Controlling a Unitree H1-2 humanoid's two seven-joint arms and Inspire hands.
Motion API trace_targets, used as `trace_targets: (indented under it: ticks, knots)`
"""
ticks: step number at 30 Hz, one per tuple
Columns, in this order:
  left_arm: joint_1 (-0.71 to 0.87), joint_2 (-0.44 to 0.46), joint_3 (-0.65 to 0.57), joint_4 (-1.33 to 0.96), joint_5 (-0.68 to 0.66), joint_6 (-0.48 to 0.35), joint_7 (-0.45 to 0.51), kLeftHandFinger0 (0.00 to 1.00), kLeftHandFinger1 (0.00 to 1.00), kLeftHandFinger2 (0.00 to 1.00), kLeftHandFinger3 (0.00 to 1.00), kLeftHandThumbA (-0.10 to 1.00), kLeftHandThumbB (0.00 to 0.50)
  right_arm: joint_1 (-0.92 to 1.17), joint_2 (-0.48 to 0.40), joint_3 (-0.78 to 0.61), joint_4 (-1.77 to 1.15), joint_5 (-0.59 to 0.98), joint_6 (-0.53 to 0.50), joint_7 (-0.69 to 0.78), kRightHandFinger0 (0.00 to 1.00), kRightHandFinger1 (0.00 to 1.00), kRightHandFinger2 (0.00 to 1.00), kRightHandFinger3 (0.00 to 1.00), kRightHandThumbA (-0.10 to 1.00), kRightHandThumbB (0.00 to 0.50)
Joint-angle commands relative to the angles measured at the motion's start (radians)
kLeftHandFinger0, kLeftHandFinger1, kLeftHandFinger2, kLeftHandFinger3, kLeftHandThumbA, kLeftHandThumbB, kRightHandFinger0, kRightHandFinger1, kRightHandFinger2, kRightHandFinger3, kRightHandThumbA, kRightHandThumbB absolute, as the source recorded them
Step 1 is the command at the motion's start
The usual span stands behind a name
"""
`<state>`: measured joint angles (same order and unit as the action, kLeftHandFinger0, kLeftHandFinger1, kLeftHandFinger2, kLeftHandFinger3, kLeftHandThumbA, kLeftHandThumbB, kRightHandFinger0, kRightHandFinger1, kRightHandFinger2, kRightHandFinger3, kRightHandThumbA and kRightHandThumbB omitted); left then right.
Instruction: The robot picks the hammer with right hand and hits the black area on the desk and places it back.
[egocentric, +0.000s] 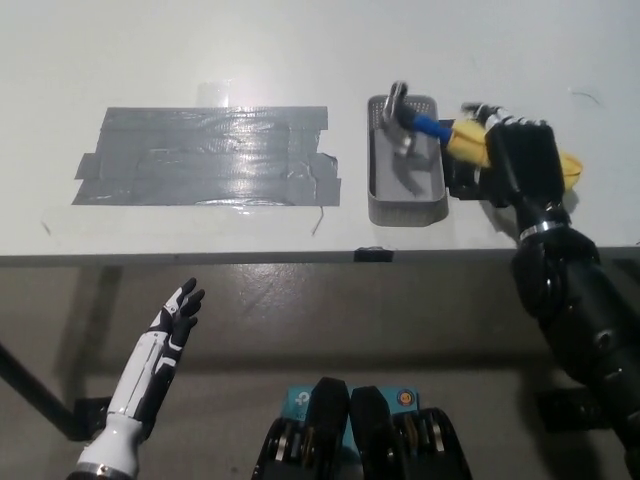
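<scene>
A: What is nearest to the camera?

B: The white left hand (165, 345) rests low at the left, in front of the white bench (300, 40) edge and not over it. Its fingers are straight and a little apart, and it holds nothing.

A: And on the bench?

B: On the left part lies the black area, a wide patch of shiny dark grey tape strips (205, 156), flat on the surface. To the right of it, close but not touching, stands a small grey plastic basket with perforated walls (405, 205).

A: Where is the hammer?

B: The hammer with a steel head, a blue neck and a yellow grip (420, 122) is held by the black right hand (520, 160), which comes from the bottom right. The fingers are clamped around the yellow grip, just to the right of the basket. The steel head is raised over the far part of the basket and the handle is tilted. A grey shape under the head inside the basket seems to be its shadow, but I cannot tell for sure.
</scene>
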<state>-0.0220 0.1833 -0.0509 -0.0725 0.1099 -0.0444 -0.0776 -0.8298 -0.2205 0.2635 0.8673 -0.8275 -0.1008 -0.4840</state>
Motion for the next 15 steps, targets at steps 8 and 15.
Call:
trace_targets:
  ticks: [8, 15]
  knots:
    - [-0.032, 0.021, 0.001, -0.036, 0.006, -0.004, -0.018, 1.0, 1.0, 1.0, 1.0, 1.0, 0.028, -0.214, 0.006, -0.367, -0.322, 0.695, 0.159, 0.486, 0.02, 0.48, 0.87, 0.83, -0.1, 0.116]
    - [-0.041, 0.02, 0.001, -0.036, 0.001, -0.001, -0.024, 1.0, 1.0, 1.0, 1.0, 1.0, 0.024, -0.249, -0.014, -0.442, -0.332, 0.795, 0.228, 0.596, 0.0, 0.46, 0.8, 0.76, -0.1, 0.093]
